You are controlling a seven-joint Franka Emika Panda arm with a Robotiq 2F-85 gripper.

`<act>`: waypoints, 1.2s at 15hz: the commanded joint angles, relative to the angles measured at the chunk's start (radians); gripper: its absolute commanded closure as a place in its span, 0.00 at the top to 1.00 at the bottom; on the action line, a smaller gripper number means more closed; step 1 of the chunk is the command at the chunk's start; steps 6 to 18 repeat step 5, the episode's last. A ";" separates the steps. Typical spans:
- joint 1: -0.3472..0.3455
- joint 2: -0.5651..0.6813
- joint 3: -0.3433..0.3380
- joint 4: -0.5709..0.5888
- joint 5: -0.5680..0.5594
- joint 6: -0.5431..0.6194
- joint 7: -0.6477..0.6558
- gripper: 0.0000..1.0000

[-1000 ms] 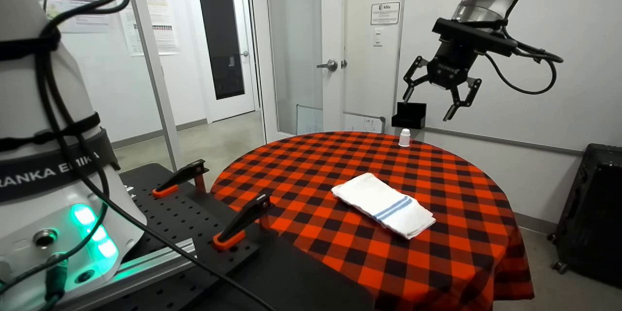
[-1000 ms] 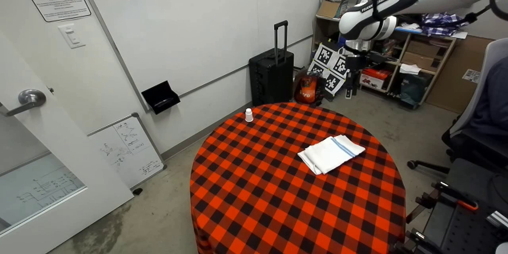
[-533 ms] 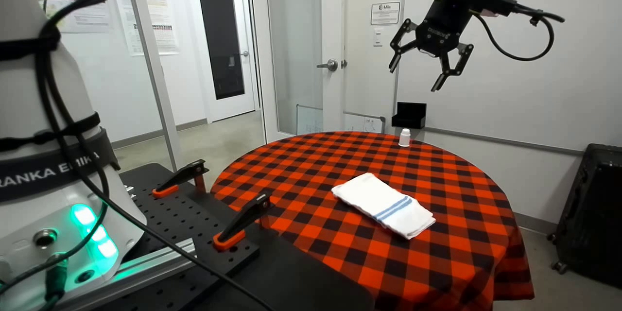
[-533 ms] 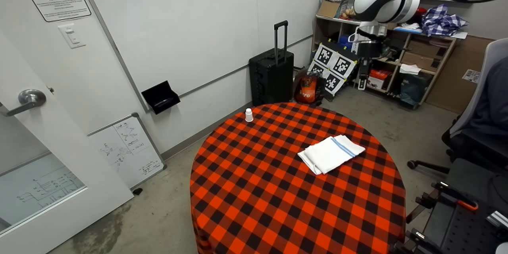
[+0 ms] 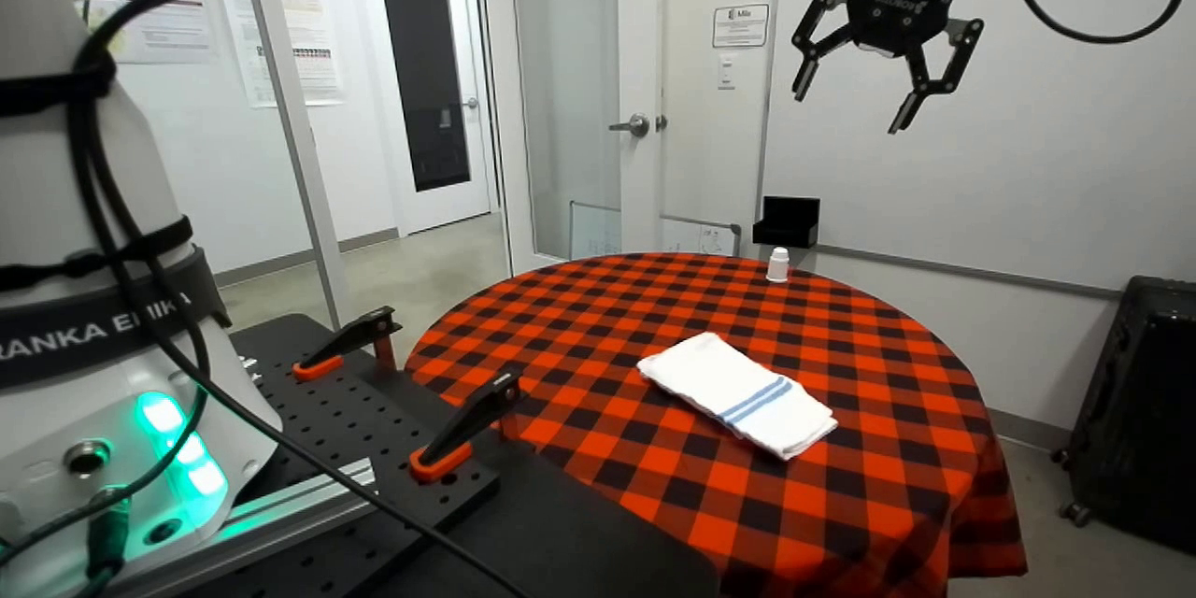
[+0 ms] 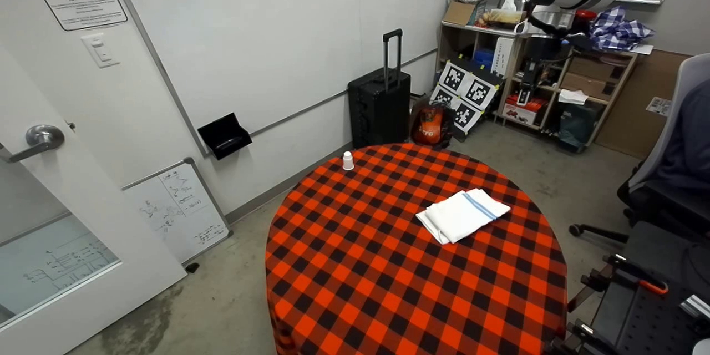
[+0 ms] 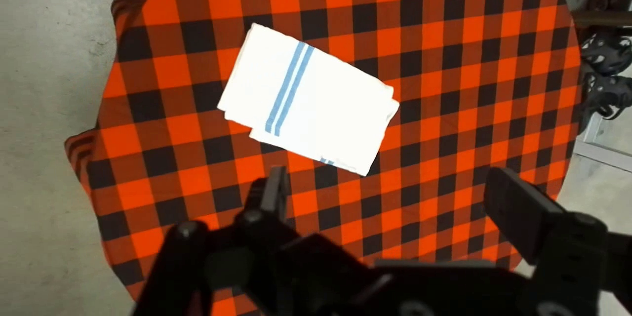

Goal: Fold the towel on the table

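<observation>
The white towel lies flat on the round table with the red-and-black checkered cloth. It is folded into a layered rectangle with two blue stripes across one end, and its layers are slightly offset at the edges. The towel also shows in an exterior view and in the wrist view, where a small bit of blue stripe shows at its lower edge. My gripper is open and empty, high above the table and apart from the towel. It also shows in the wrist view, its fingers wide apart.
A small white bottle stands near the table's edge, also in an exterior view. A black workbench with orange-handled clamps adjoins the table. A black suitcase stands by the wall, and an office chair is occupied.
My gripper has risen higher above the table and shifted away, staying open. The towel and the white bottle have not moved.
</observation>
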 commanded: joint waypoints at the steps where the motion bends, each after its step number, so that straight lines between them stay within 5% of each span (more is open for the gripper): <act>1: 0.013 0.001 -0.023 0.006 0.007 -0.006 -0.004 1.00; 18: 0.015 0.000 -0.024 0.005 0.008 -0.006 0.000 1.00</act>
